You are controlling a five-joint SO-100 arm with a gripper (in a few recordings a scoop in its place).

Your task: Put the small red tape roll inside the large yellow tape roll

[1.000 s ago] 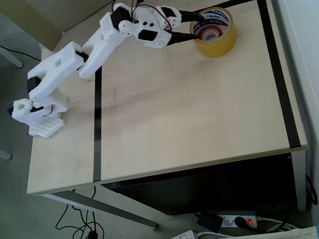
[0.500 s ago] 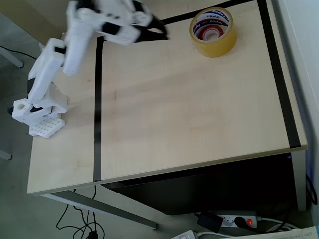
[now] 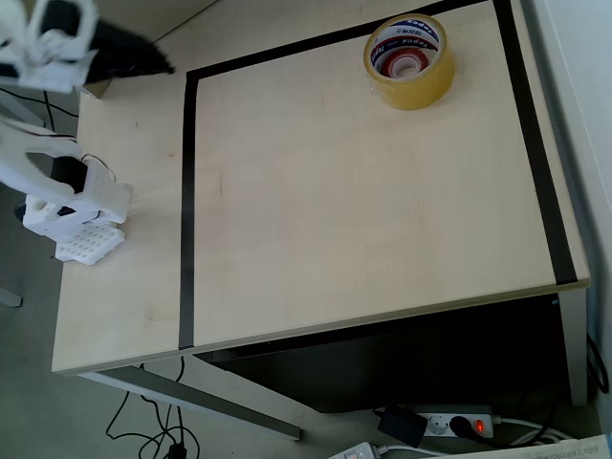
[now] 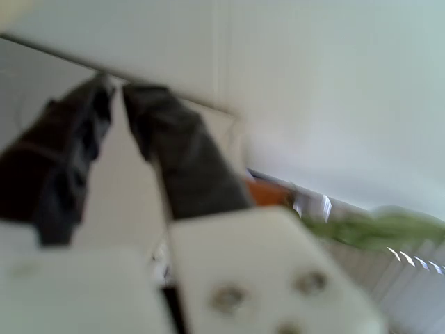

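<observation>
On a pale wooden table [image 3: 335,210] edged with black tape, claw [image 3: 158,65] raised at far left, tips nearly together and empty, small red tape roll [image 3: 403,63] already inside large yellow tape roll [image 3: 411,61] far right; apparently nothing left.

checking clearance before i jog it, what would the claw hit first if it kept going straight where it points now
Probably nothing: in the overhead view the dark claw points right, along the pale wooden table's far edge. The blurred wrist view shows a bare wall ahead. Depth is unclear.
</observation>
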